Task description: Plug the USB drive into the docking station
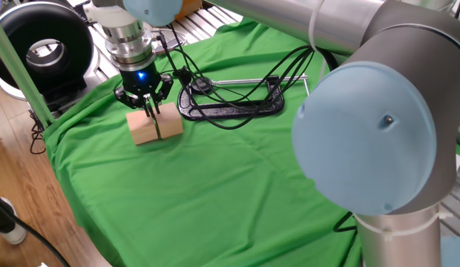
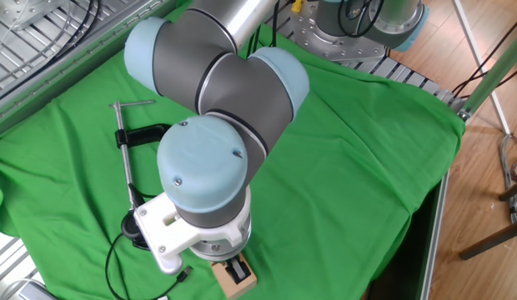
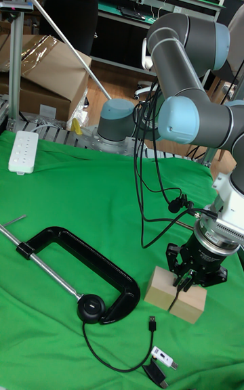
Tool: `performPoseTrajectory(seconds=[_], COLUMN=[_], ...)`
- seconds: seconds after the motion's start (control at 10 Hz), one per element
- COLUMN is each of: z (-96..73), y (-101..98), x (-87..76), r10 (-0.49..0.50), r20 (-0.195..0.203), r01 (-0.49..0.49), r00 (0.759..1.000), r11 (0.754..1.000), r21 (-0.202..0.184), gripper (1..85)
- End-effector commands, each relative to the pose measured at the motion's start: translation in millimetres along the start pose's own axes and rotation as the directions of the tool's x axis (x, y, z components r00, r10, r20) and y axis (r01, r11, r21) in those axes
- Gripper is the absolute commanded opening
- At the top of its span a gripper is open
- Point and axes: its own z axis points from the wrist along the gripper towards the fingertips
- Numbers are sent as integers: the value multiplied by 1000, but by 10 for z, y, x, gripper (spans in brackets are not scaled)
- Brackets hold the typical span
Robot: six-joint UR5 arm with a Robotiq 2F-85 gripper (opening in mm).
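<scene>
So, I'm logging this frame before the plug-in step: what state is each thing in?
pincer: tips down at the seam of the wooden blocks, jaws near together; grasp unclear.
USB drive: lying loose on the cloth, unplugged.
docking station: flat on the cloth, cable attached, no drive in it.
wooden blocks: side by side, a narrow gap between them.
C-clamp: lying flat.

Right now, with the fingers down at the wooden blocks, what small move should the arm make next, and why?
Probably a short lift straight up. The gripper hangs with its fingers low at the seam between the two wooden blocks, while the USB drive lies on the cloth nearer the camera, unplugged, and the docking station sits between the C-clamp's jaws. Rising first should clear the blocks.
</scene>
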Motion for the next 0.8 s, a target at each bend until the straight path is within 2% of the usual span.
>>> performPoseTrajectory(seconds=[0.0, 0.2, 0.7], z=[-7, -7, -17], y=[15, 19, -25], x=[16, 18, 17], r10=[3, 2, 17], r20=[-9, -10, -9], r01=[-3, -2, -16], r00=[1000, 1000, 1000], r11=[1000, 1000, 1000], r21=[-9, -10, 14], gripper=[253, 247, 93])
